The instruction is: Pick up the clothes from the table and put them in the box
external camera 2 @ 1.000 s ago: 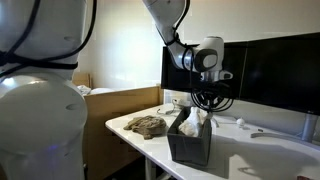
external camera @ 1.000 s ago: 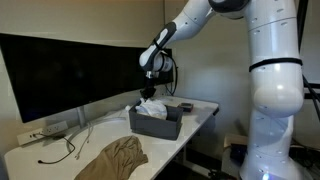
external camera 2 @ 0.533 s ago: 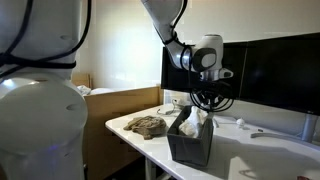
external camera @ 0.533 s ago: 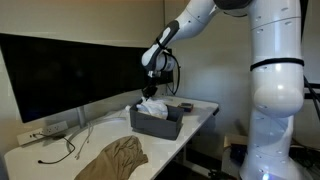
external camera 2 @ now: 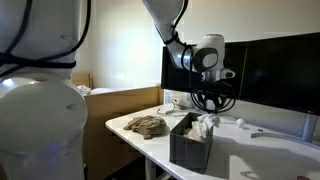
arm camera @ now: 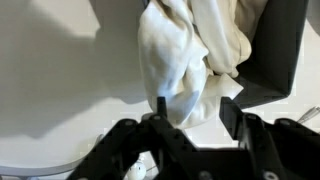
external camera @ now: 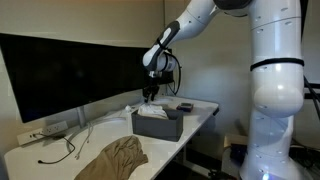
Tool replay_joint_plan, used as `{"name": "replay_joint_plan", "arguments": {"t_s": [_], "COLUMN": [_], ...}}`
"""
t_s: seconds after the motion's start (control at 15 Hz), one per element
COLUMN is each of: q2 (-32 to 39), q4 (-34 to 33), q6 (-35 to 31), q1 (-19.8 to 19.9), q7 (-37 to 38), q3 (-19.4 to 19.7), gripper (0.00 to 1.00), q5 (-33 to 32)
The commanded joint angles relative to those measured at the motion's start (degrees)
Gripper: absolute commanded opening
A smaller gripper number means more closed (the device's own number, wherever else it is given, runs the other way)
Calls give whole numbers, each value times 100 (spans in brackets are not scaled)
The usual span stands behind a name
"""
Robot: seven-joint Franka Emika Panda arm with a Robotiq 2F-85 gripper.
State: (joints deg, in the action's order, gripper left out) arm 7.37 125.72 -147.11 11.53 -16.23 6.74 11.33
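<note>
A white cloth lies in the dark grey box on the white table; it also shows in the box in an exterior view and in the wrist view. My gripper hangs just above the box, seen too in an exterior view. In the wrist view its fingers are spread apart, with the cloth below them and not held. A tan cloth lies crumpled on the table, away from the box.
A large black monitor stands along the back of the table. A power strip and cables lie near it. A small black object sits beside the box. A wooden piece of furniture stands past the table's end.
The white cloth hung from my gripper above the box; now it has dropped into the box and the fingers have opened.
</note>
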Motion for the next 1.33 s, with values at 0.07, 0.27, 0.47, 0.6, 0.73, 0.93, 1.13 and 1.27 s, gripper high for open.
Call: {"name": "replay_joint_plan", "arguments": {"t_s": [0.07, 0.27, 0.47, 0.6, 0.73, 0.93, 1.13, 1.27], "q2": [-147, 4, 143, 155, 42, -120, -222, -175], "q4": [198, 208, 244, 294, 347, 352, 354, 331], "q6": [69, 103, 217, 228, 219, 248, 285, 381], "q1": [-9, -4, 85, 149, 188, 166, 110, 78], "q7": [-10, 15, -108, -243, -299, -283, -322, -354], "q3": [15, 27, 72, 81, 83, 35, -6, -36], "gripper": [95, 100, 100, 73, 58, 39, 20, 11], "q5": [-20, -50, -10, 59, 157, 236, 304, 316]}}
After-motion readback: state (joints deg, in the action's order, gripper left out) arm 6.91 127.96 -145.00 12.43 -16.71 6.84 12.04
